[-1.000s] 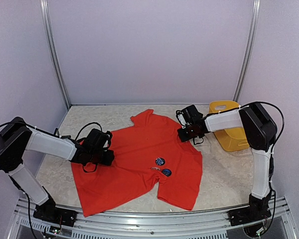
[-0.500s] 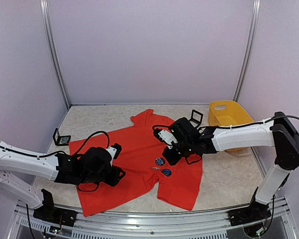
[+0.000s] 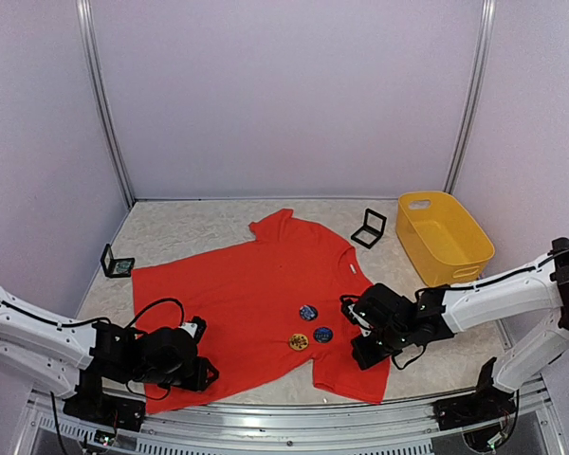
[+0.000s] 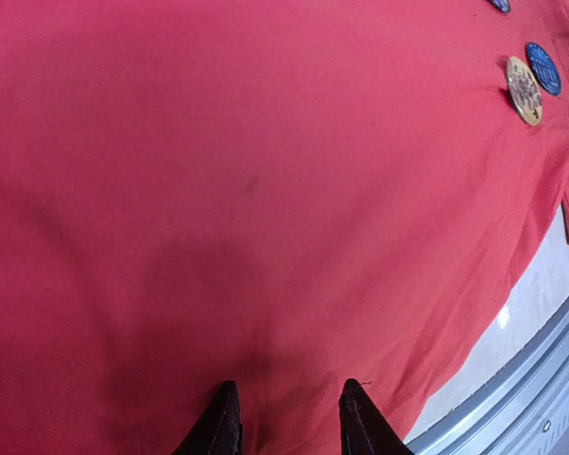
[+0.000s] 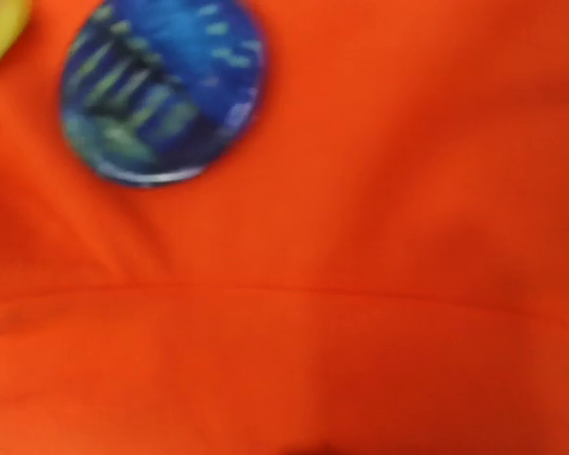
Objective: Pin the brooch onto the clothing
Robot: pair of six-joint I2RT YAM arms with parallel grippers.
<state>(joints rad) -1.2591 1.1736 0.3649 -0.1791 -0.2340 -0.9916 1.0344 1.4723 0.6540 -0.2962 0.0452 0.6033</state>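
At the near left of the tabletop (image 3: 185, 232), your left hand (image 3: 197, 368) lies low on the near side of the red-orange T-shirt (image 3: 247, 289). In the left wrist view its two dark fingertips (image 4: 220, 425) stand partly apart. Flat cloth shows between them and nothing is gripped. Beyond them the cloth spreads smooth to a yellow brooch (image 4: 523, 90). A blue brooch (image 4: 542, 68) sits just beside it, near the garment's right edge.

Your right hand (image 3: 364, 343) rests on the T-shirt's right side, near the lower sleeve edge. It is closed; you cannot tell whether any cloth is caught in it. The right wrist view is blurred. It shows the blue brooch at upper left and a seam line running across the cloth below it.

The T-shirt lies spread flat across the middle of the tabletop, collar toward the right side. A second blue brooch (image 3: 308, 312) sits on it near the other two, slightly farther from you.

A yellow basket (image 3: 446, 237) stands at the far right, apart from the T-shirt. One small black case (image 3: 368, 228) lies between collar and basket. Another black case (image 3: 118, 263) lies off the far end of the hem, at the left.
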